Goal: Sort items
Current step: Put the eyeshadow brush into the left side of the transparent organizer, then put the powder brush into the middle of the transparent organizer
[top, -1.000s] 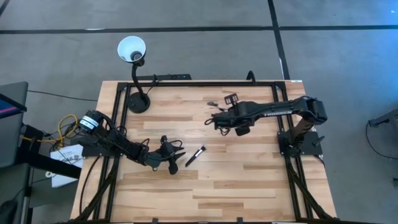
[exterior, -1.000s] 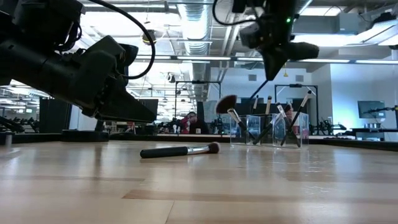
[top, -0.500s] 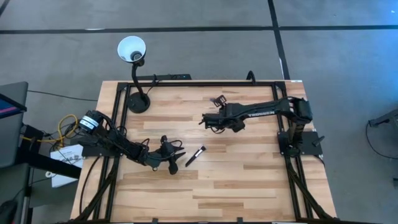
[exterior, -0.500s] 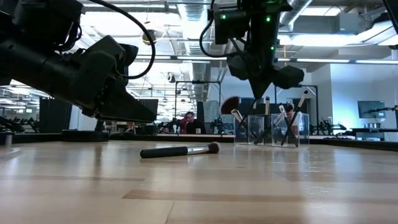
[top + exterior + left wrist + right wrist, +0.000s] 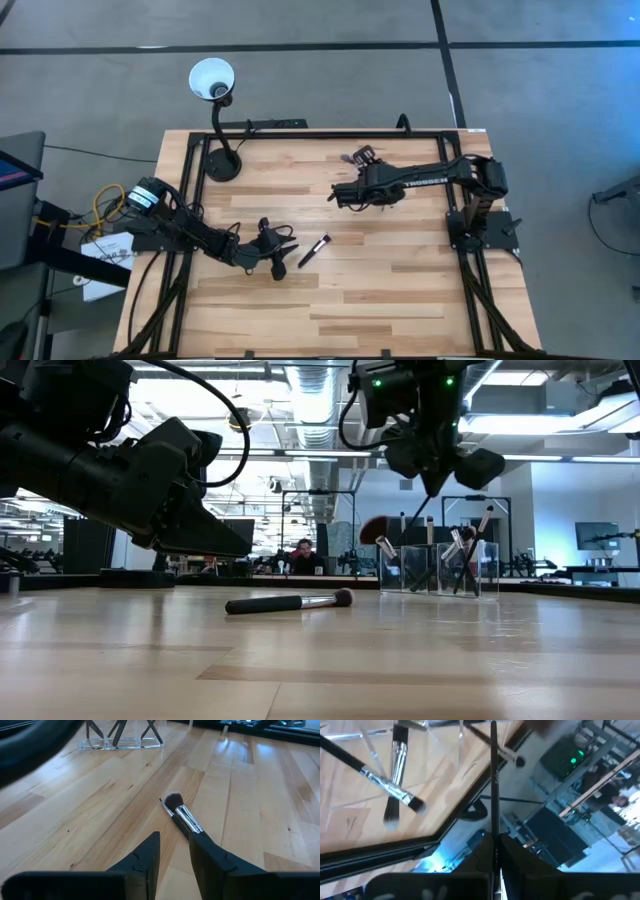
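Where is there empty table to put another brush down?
The near half of the table, in front of both arms, is bare wood. It is crowded between the left gripper and the loose brush, and at the far edge around the clear holder, where the right gripper holds a brush.

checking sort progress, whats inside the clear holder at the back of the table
Several makeup brushes stand leaning in the clear holder, one a wide fan brush. An exact count is unclear since they overlap. One brush lies outside on the table.

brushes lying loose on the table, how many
1: a dark-handled brush lies flat mid-table, just ahead of the left gripper. One more is pinched in the right gripper; the rest stand in the clear holder, some possibly hidden.
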Robot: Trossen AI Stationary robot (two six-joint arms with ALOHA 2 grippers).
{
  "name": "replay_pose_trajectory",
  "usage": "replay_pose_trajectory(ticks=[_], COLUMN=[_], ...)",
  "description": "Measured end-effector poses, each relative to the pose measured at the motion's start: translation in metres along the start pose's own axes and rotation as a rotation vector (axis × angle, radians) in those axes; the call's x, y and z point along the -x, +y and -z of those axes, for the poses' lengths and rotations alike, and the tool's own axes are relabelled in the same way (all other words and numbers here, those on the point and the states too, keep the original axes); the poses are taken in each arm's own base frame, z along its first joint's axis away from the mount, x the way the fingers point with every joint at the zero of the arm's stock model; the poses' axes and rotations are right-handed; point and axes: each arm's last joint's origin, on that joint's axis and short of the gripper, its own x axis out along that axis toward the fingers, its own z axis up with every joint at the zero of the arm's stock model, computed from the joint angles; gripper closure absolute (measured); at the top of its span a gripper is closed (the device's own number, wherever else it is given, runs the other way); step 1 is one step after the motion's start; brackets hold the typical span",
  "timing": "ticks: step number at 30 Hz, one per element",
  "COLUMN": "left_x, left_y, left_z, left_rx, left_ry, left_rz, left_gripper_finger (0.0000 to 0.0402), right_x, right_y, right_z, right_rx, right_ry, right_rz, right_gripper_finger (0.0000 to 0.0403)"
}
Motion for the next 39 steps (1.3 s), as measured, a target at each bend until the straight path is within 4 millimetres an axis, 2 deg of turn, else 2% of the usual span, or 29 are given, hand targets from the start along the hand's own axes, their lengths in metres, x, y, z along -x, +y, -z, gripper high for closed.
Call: replay_pose_trajectory(ticks=[6, 11, 21, 29, 34, 39], left_x=[0.0, 0.0, 0.0, 0.0, 0.0, -0.001], left_y=[0.0, 0.0, 0.0, 0.0, 0.0, 0.0], left_z=[0.0, 0.0, 0.0, 0.0, 0.0, -0.002], left_rx=[0.0, 0.0, 0.003, 0.003, 0.002, 0.018], left_ry=[0.0, 0.0, -0.002, -0.002, -0.002, -0.014], left_rz=[0.0, 0.0, 0.001, 0.001, 0.001, 0.002], left_gripper_finger=[0.03, 0.03, 0.03, 0.03, 0.03, 0.03], right_x=[0.001, -0.001, -0.014, -0.017, -0.001, 0.032], right_y=[0.003, 0.002, -0.009, -0.012, -0.004, 0.009], right_z=[0.006, 0.002, -0.005, -0.003, -0.01, -0.014], right_rx=[-0.013, -0.018, -0.122, -0.189, -0.257, -0.231], right_ry=[0.03, -0.025, -0.091, -0.077, -0.091, -0.133], right_rz=[-0.02, -0.082, -0.103, -0.088, -0.033, 0.021], right_gripper_finger=[0.0392, 0.0395, 0.0346, 0.0335, 0.0334, 0.0334])
